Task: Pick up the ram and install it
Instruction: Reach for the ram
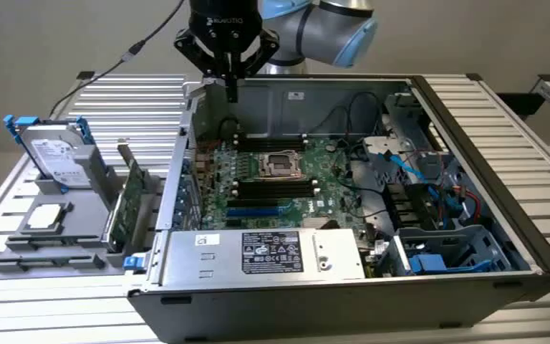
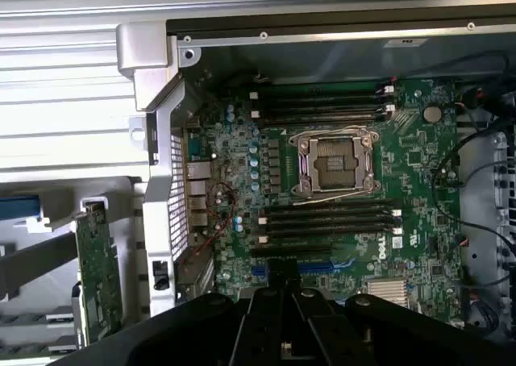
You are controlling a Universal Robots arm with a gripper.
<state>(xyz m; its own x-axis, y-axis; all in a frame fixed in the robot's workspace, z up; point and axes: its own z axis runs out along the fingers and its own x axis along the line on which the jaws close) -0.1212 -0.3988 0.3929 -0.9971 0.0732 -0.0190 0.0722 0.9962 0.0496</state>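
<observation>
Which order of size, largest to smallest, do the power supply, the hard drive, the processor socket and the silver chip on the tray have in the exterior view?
1. power supply
2. hard drive
3. processor socket and silver chip: look alike, not ranked.

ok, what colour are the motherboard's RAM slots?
The RAM slots are black; clearest in the wrist view.

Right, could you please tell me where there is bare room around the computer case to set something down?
Bare table slats lie beyond the gray fixture, on its near side, and on the exterior view's right of the case. Crowded: the fixture with its hard drive and green card, and the cables inside the case.
</observation>
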